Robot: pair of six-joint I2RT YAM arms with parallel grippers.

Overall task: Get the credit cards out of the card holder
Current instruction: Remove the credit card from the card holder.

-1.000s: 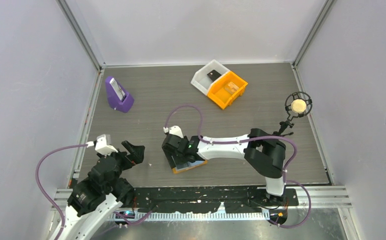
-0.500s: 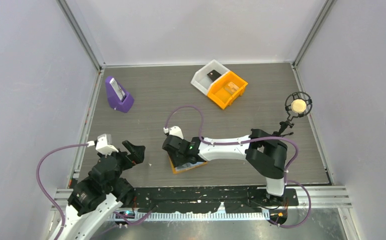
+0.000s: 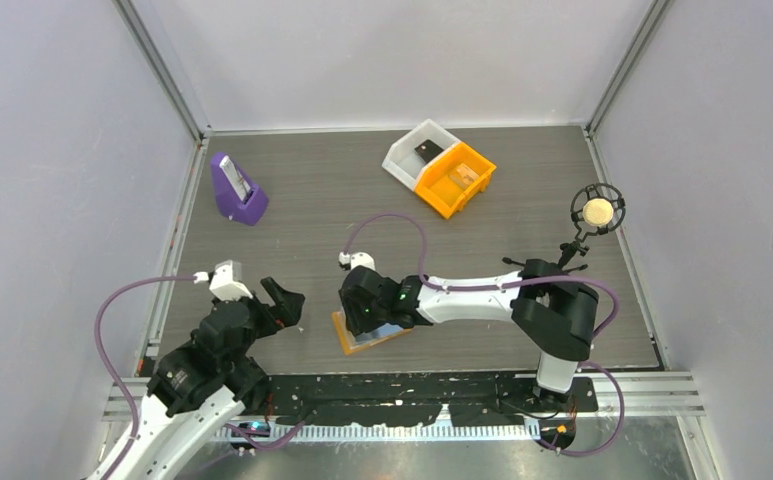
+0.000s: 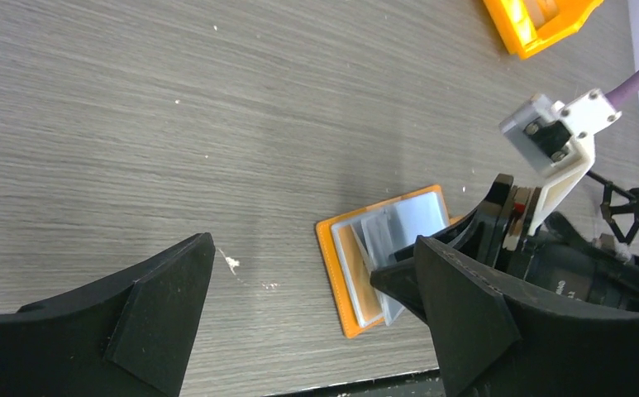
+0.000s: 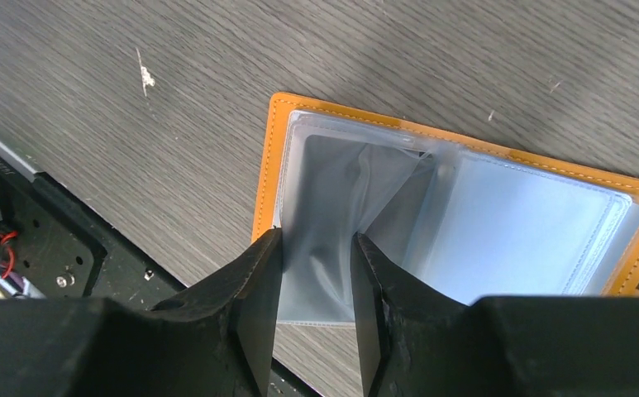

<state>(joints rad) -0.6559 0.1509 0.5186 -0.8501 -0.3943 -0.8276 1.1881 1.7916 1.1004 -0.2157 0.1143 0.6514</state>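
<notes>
The card holder [image 3: 357,340] lies open on the grey surface [image 3: 312,200], close to the near edge, with one orange corner just short of the black base plate [image 3: 412,385]. The right tool [image 5: 316,248] is down over one light panel. Its fingers [image 5: 258,289] stand narrowly apart with a clear sleeve in the gap, and I cannot tell whether it is pinched. The left tool [image 3: 282,305], spread wide and holding nothing, hangs just beside the holder, apart from it. The orange bin [image 3: 454,178] and white bin [image 3: 414,152] sit well apart from it by the far edge, and the purple stand [image 3: 237,190] is near the left wall.
</notes>
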